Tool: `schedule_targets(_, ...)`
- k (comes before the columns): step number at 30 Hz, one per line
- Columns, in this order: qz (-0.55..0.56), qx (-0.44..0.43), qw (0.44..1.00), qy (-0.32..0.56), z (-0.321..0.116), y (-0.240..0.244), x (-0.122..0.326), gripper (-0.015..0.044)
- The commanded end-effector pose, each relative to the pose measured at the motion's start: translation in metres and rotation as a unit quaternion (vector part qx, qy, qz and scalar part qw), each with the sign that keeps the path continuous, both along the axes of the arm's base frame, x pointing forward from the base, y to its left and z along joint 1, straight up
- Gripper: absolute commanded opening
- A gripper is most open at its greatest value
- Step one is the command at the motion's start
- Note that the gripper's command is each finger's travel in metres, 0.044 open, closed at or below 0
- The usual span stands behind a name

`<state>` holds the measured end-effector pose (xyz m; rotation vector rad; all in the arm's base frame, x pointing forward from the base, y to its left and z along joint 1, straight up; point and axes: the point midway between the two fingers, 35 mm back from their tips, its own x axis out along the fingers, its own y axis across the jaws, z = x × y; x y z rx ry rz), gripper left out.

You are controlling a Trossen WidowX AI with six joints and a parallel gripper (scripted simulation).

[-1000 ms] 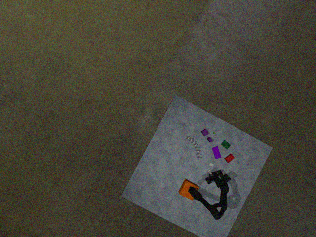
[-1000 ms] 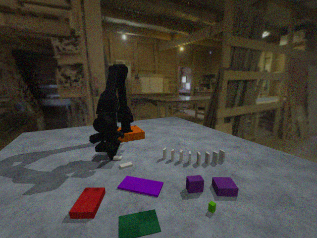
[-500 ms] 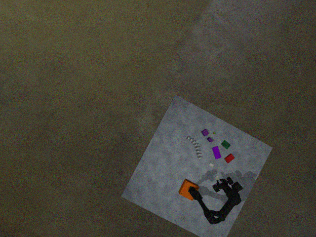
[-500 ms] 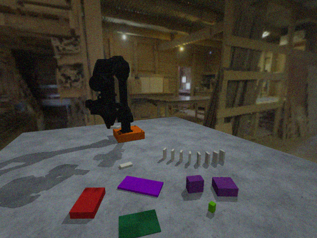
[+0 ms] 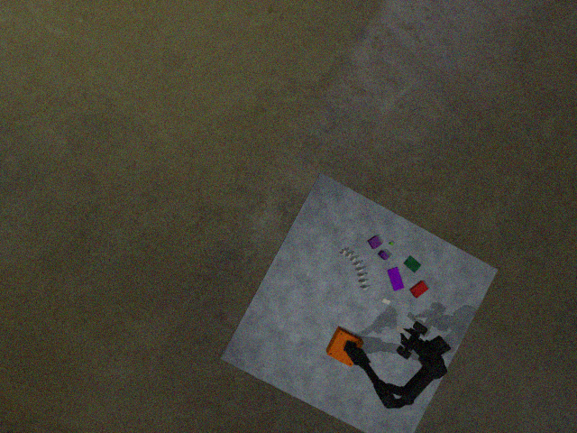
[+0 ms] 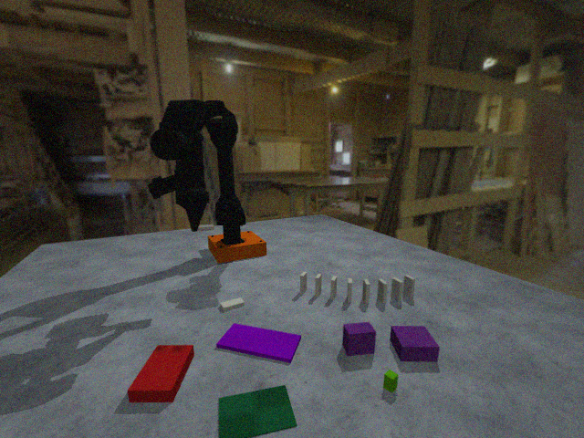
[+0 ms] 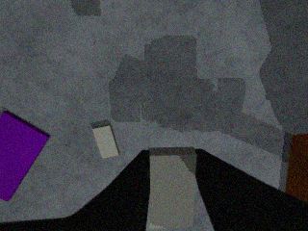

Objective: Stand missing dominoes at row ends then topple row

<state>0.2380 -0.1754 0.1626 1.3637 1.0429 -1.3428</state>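
Up above the grey, mottled tabletop (image 5: 288, 302) (image 6: 141, 264) (image 7: 63, 63), the black gripper (image 5: 404, 339) (image 6: 194, 228) (image 7: 170, 156) has its two fingers clamped on a pale, off-white domino (image 6: 205, 227) (image 7: 171, 192), so that one's clear of the surface. In the wrist view you get it right between the fingertips, one on each long side. Second loose domino, also off-white (image 5: 386, 301) (image 6: 231, 304) (image 7: 105, 141), is lying flat on the table, near the thin bright purple slab (image 5: 395, 278) (image 6: 258, 342) (image 7: 21, 156) and well apart from the orange base block (image 5: 339, 346) (image 6: 240, 249) (image 7: 298, 164) that the black arm (image 5: 372, 373) (image 6: 226, 164) stands on.

As for the row of pale dominoes (image 5: 359, 267) (image 6: 349, 291), I count eight, all upright in a curved line, and neither of the loose ones is at an end of it. Nothing's toppled there.

Rest of the stuff is spread around on the exterior camera's side: a small dark purple block (image 5: 383, 254) (image 6: 359, 338) just beside a wider, lower dark purple block (image 5: 374, 242) (image 6: 413, 343), a tiny lime green block (image 5: 390, 243) (image 6: 390, 380) near both, a flat dark green sheet-like piece (image 5: 411, 263) (image 6: 256, 411), and a red rectangular block (image 5: 418, 289) (image 6: 161, 373) lying flat.
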Motion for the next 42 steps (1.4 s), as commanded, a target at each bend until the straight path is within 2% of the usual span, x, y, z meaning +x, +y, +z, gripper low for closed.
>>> schedule_targets(1, 0.296, -0.006, 0.955, 0.014, -0.001, -0.027, 0.002, 0.0107)
schedule_targets(5, 0.459, -0.014, 0.888, 0.019, -0.001, -0.043, 0.001, 0.0107)
schedule_targets(14, 0.638, -0.022, 0.77, 0.025, -0.001, -0.065, -0.001, 0.0107)
schedule_targets(24, 0.805, -0.029, 0.592, 0.03, -0.002, -0.084, -0.004, 0.0107)
schedule_targets(42, 0.811, -0.029, 0.583, 0.03, -0.002, -0.085, -0.004, 0.0107)
